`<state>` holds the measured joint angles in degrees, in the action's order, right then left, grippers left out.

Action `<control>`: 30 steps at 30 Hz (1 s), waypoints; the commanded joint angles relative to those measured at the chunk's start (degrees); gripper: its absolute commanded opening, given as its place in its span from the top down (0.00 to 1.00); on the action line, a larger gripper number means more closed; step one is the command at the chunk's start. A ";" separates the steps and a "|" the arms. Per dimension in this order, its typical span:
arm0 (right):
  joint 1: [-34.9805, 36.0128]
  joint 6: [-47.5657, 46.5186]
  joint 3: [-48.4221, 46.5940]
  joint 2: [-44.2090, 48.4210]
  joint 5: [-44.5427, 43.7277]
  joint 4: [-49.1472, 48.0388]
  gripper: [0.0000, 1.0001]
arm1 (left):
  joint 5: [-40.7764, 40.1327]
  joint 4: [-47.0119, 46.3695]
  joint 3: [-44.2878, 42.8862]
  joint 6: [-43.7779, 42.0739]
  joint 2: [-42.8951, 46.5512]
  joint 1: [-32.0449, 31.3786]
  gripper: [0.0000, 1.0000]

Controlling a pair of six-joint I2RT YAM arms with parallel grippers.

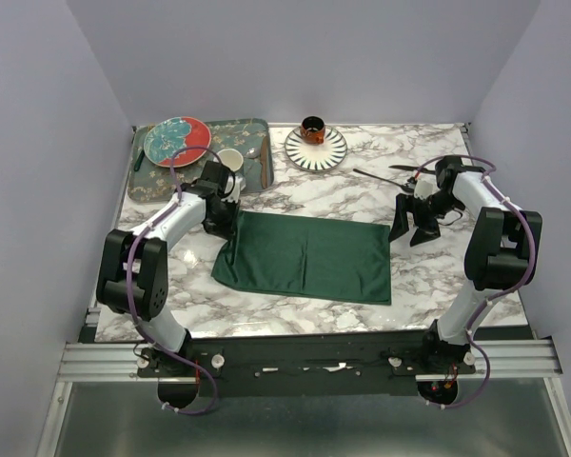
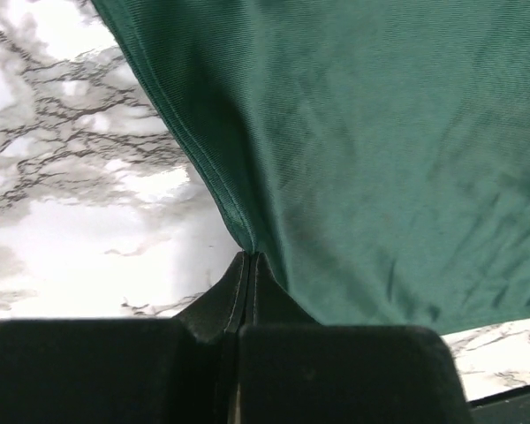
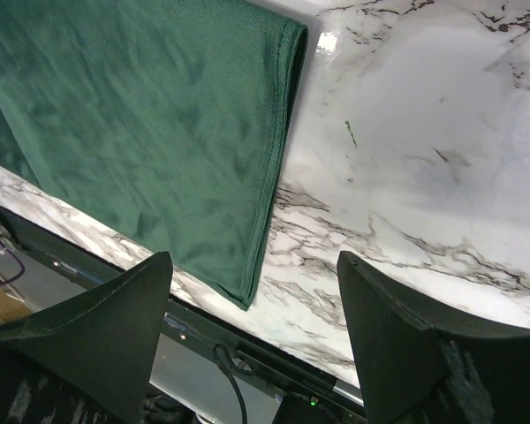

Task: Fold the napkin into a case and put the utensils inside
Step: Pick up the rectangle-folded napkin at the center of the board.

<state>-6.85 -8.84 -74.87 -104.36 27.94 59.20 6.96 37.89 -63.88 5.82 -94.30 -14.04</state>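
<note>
Green cloth pinched at one edge by the left claw; the right claw gapes empty.

Top view: the dark green napkin lies spread as a wide rectangle in the middle of the marble table, its left side slightly bunched. The left claw sits at its left edge, and the right claw hangs just off its right edge. The black utensils lie on the marble beyond the right claw, apart from the cloth. A tray with dishes stands at the far left. Left wrist view: the jaws are pressed together, clamping the napkin's hemmed edge, and the fabric fans out from the pinch. Right wrist view: the two fingers stand wide apart with nothing between them, above the cloth's right edge and bare marble.
</note>
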 commanded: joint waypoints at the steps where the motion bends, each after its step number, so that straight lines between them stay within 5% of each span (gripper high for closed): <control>1: 0.00 0.05 0.08 0.47 0.80 -0.22 0.17 | 2.70 1.13 -1.42 2.08 1.23 -1.25 1.00; 12: 0.00 -0.47 -0.98 0.47 0.97 0.65 0.16 | -0.63 2.36 -1.60 4.11 -3.96 -0.02 0.98; 17: 0.00 -0.48 -0.98 0.29 0.97 0.74 0.16 | -1.86 2.72 -1.16 3.49 -5.54 1.12 0.61; 20: 0.00 -0.48 -0.89 0.21 1.15 0.74 0.16 | -2.21 2.54 -0.99 3.40 -6.42 1.56 0.54; 30: 0.00 -0.65 -1.15 0.21 0.62 0.92 0.16 | -2.39 0.79 0.15 3.05 -9.23 3.93 0.58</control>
<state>-6.85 -9.02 -74.89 -104.36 27.94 59.29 5.98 39.51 -64.71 9.39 -101.73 -10.76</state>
